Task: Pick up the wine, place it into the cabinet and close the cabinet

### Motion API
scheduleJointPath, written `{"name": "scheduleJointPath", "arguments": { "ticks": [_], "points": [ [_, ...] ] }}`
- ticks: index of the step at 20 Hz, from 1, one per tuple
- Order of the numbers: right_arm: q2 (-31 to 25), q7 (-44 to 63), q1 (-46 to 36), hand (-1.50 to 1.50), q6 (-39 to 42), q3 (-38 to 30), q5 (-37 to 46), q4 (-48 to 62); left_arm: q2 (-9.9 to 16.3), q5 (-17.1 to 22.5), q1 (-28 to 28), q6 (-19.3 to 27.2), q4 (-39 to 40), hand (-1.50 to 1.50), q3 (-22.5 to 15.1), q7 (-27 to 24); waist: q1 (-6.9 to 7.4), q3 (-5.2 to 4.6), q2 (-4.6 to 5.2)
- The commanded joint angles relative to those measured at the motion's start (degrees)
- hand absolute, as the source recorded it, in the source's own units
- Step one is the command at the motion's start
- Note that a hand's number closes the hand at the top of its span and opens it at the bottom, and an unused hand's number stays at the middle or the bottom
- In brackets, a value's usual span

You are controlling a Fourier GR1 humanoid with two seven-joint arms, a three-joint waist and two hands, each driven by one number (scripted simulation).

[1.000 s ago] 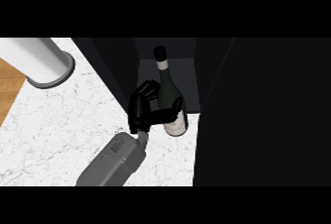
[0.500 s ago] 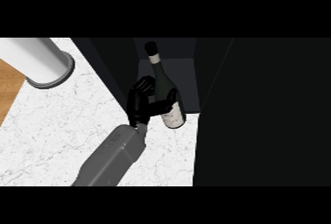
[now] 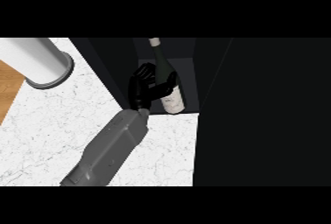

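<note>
**Setting the wine down inside the cabinet**

The left hand [image 3: 145, 87], black-fingered at the end of its grey forearm [image 3: 110, 146], has its fingers curled round the dark glass wine bottle with the pale label [image 3: 169, 92]. The bottle is held tilted just beyond the hand, its base at or barely above the floor of the dark open cabinet [image 3: 187, 65]; whether it rests there yet cannot be told. Its neck leans away from the hand, toward the cabinet's back.

To do this step well, the hand should probably lower the bottle straight down until its base sits flat, with the neck kept clear of the dark wall to the hand's left and the panel to its right. Only then should the fingers uncurl, and the hand should draw back along the forearm's line, so that no finger catches the label side and tips the bottle. The bottle looks tall and narrow, so a sideways nudge is the likely hazard. The door still has to be shut afterwards; the large dark panel [image 3: 265, 113] to the hand's right may be that door, though this is not certain.

Counted: one wine bottle, one cabinet opening, one hand and one forearm in view, and one white cylindrical post with a grey base ring [image 3: 39, 61], well off to the hand's left on the white marbled counter [image 3: 58, 131]. The right hand does not show.
</note>
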Motion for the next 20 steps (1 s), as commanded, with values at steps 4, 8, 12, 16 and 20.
{"name": "scheduleJointPath", "arguments": {
  "ticks": [4, 8, 12, 16, 20],
  "points": [
    [0.9, 4.0, -1.2, -1.50, -1.3, -1.2, -5.9, -7.1, 0.0, 0.6, -6.9, -3.1, 8.6, 1.50, 4.4, -0.4, 0.72, -0.01, 0.13],
    [0.3, 2.8, 2.1, -1.50, 0.5, -2.1, -7.4, -8.1, 1.1, 0.4, -14.3, 1.6, 11.3, 1.50, 5.5, 2.8, 0.10, 0.05, 0.02],
    [1.2, 4.8, -0.1, -1.50, -0.4, 0.2, -5.8, -8.4, 0.5, -2.3, -16.2, 2.6, 18.0, 1.50, 5.3, -0.5, -0.61, -0.01, 0.38],
    [0.6, 4.2, -1.2, -1.50, 0.4, -2.3, -6.6, -5.7, 2.8, -5.2, -19.3, 6.1, 22.0, 1.50, 4.3, 0.2, -0.15, 0.03, 0.33],
    [1.2, 0.5, 2.8, -1.50, 2.2, -2.0, -7.6, -5.8, 4.2, -7.6, -20.6, 8.5, 26.2, -1.50, 2.9, 1.7, -0.65, 0.08, 0.35]
  ]
}}
